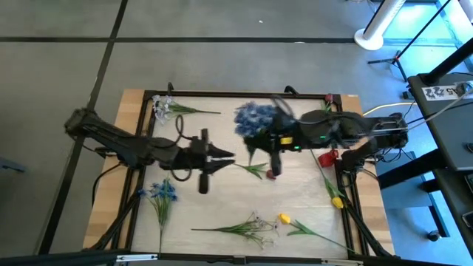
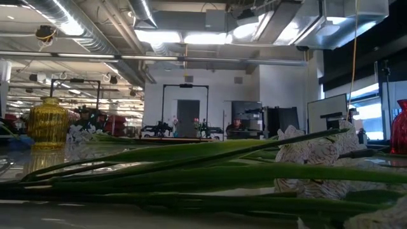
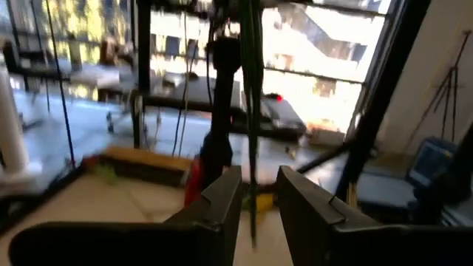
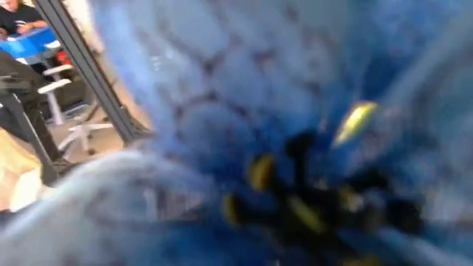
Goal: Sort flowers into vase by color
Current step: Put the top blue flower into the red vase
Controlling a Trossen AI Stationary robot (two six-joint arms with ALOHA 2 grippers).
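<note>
Handover of blue-clustered, green-stemmed artificial flower (image 1: 255, 118) in hand. Stem pinched in shut right gripper (image 1: 272, 159); left gripper (image 1: 225, 157) part-open, stem between its fingers (image 3: 222, 203). Next: left release confirmed, blue vase found.

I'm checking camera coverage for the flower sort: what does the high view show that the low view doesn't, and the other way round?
Only the high view shows both arms: the left gripper with fingers parted, the right gripper shut on the blue flower cluster, plus the small blue flower and yellow tulip lying on the table.

Only the low view shows the yellow vase and the room behind.

Both show the white sprigs with green stems.
</note>
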